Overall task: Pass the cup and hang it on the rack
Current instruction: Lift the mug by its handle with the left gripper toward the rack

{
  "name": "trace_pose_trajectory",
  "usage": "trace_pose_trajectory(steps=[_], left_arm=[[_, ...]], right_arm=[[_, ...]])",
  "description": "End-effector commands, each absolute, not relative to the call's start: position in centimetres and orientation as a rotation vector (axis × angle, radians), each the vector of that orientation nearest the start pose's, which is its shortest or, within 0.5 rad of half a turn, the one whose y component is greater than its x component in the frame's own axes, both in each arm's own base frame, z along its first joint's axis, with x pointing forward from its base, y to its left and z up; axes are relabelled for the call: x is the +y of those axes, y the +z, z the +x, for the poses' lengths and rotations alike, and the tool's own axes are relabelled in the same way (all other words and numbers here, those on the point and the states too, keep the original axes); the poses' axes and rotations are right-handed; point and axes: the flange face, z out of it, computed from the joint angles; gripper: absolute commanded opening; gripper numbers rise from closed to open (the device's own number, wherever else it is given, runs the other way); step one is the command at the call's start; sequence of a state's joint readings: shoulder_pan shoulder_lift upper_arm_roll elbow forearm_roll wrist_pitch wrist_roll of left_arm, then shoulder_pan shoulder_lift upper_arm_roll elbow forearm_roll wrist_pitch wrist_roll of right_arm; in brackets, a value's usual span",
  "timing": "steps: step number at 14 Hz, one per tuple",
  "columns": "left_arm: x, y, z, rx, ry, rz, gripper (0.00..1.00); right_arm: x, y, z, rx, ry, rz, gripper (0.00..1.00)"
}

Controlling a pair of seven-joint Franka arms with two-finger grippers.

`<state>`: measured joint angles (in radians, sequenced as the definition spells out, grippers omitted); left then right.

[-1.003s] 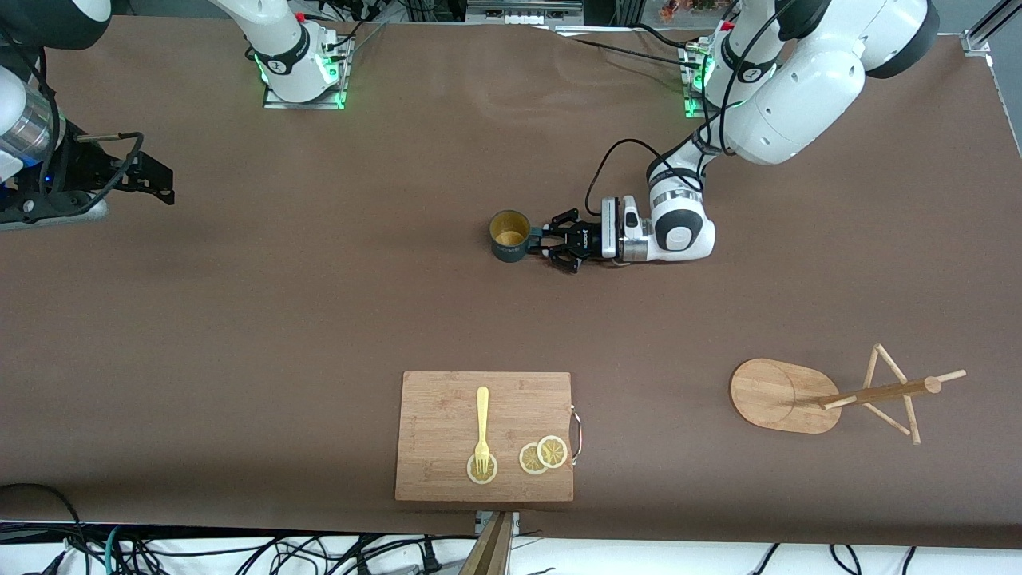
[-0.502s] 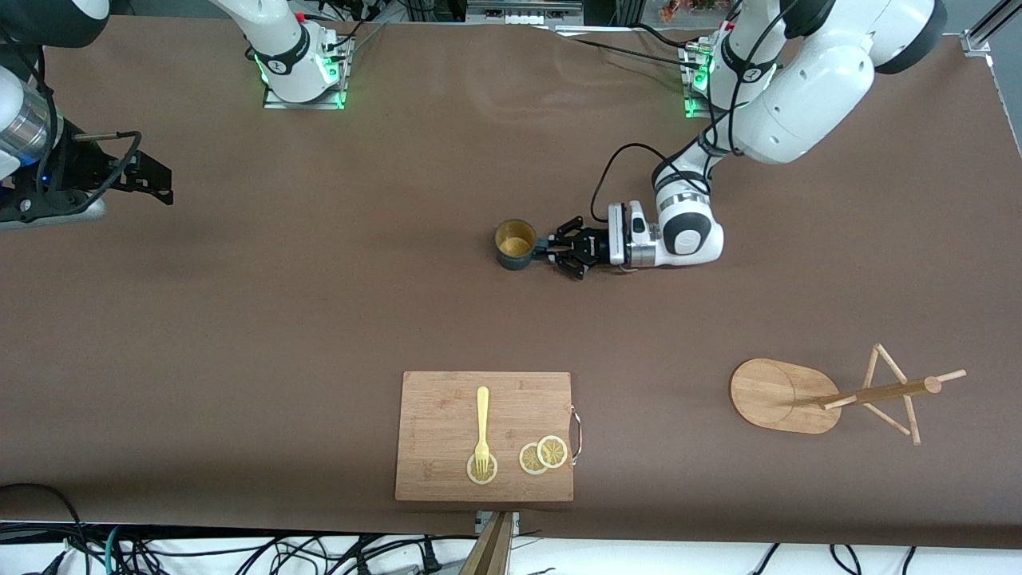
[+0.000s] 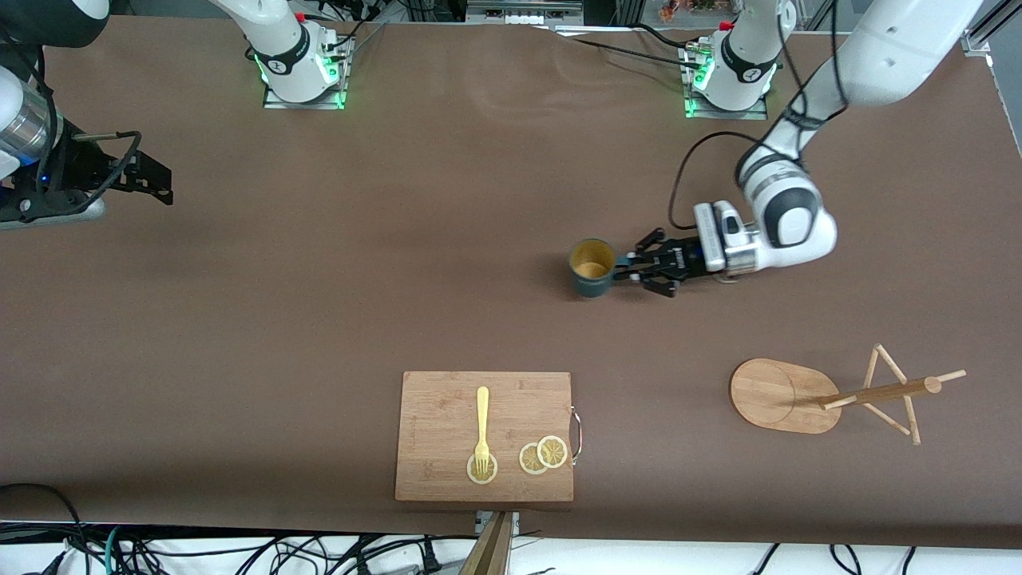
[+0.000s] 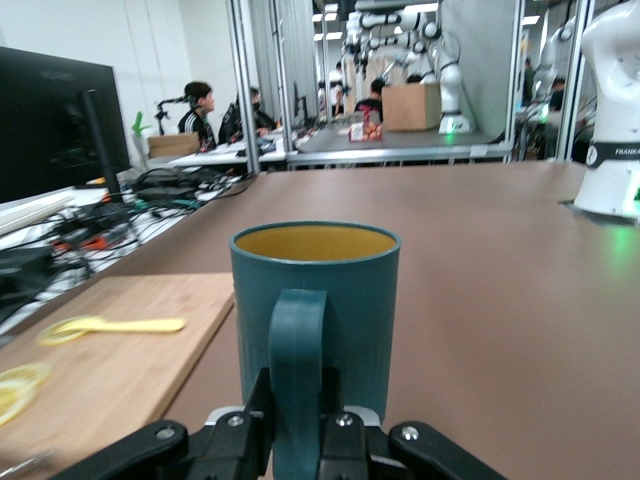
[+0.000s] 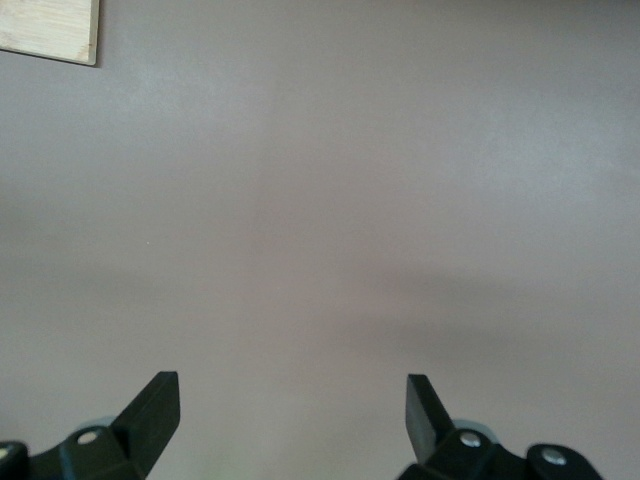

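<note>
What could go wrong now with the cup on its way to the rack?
1. The left claw pinches only the handle of the cup, so the cup might swing or slip.
2. The rack has thin pegs; a slightly off approach could miss or tip it.

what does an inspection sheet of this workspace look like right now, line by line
surface: brown table, flat, no spills seen
job's things: cup upright, held by its handle; rack on its oval base toward the left arm's end, pegs bare
clutter: cutting board near the front edge, with a yellow fork and lemon slices on it
grippers: left gripper shut on the cup's handle; right gripper open, waiting over bare table at the right arm's end
cables: black cable looping off the left wrist; loose cables below the front edge
surroundings: people at desks in the left wrist view
</note>
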<state>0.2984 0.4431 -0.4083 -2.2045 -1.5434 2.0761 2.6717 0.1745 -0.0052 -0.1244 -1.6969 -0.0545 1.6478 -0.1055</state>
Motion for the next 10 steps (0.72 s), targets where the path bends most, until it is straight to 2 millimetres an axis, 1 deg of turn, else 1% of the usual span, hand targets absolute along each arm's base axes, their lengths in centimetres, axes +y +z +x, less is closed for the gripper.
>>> trace_pose_trajectory(steps=[1,4,6,7,9,10], left_arm=[[-4.8,22.9,50.7,-1.302,1.116,1.616,0.0],[2.6,24.0,49.8,-1.087,0.999,1.678,0.0],[6.2,25.1,48.9,-0.919,0.895,1.73,0.0],[7.2,25.5,48.7,-0.856,0.859,1.742,0.0],[8.2,26.8,48.9,-0.693,0.759,1.724,0.0],[8.8,27.7,49.2,-0.649,0.716,1.704,0.0]], right_arm=[[2.4,57.9,55.8,-0.245,0.058,-3.196,1.0],[2.4,58.0,55.8,-0.245,0.056,-3.196,1.0],[2.6,58.0,55.8,-0.25,0.056,-3.195,1.0],[2.6,58.0,55.8,-0.25,0.056,-3.194,1.0],[2.6,58.0,55.8,-0.25,0.056,-3.194,1.0],[2.6,58.0,55.8,-0.25,0.056,-3.194,1.0]])
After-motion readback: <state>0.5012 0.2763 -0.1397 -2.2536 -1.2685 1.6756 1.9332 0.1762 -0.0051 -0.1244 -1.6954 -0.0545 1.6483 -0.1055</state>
